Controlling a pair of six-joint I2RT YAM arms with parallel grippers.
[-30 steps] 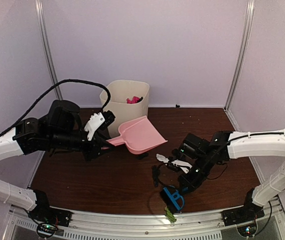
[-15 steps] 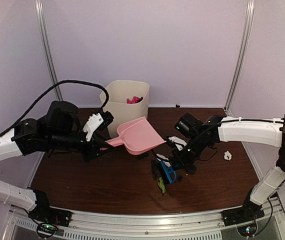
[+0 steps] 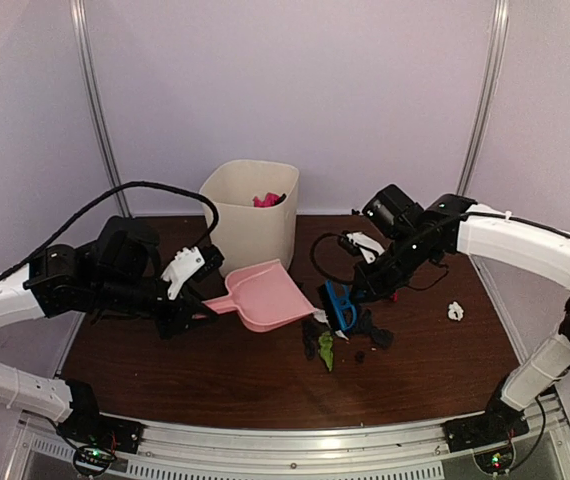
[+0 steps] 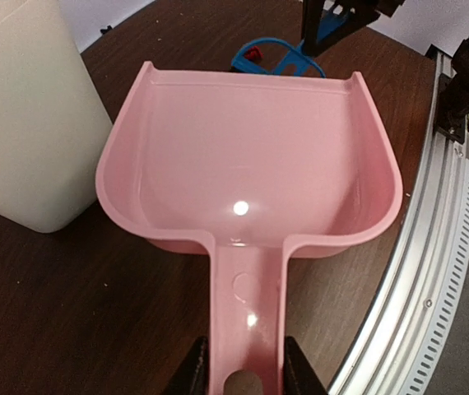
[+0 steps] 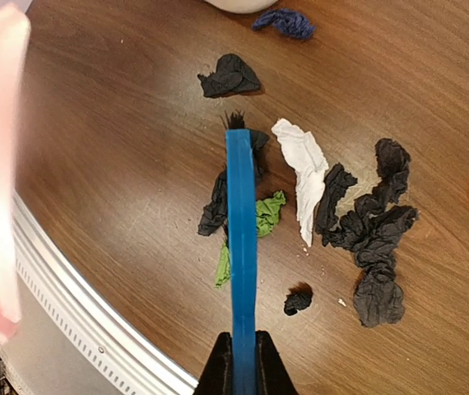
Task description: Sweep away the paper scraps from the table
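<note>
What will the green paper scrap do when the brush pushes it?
The green scrap looks crumpled and thin, so it is probably light and should slide on the smooth table. Being lumpy, it may tumble, not roll straight.

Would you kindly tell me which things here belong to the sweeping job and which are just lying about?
Belong to the job: paper scraps, table, brush, dustpan, bin with scraps inside.
Just there: black cable, metal rail at the table's front edge.
</note>
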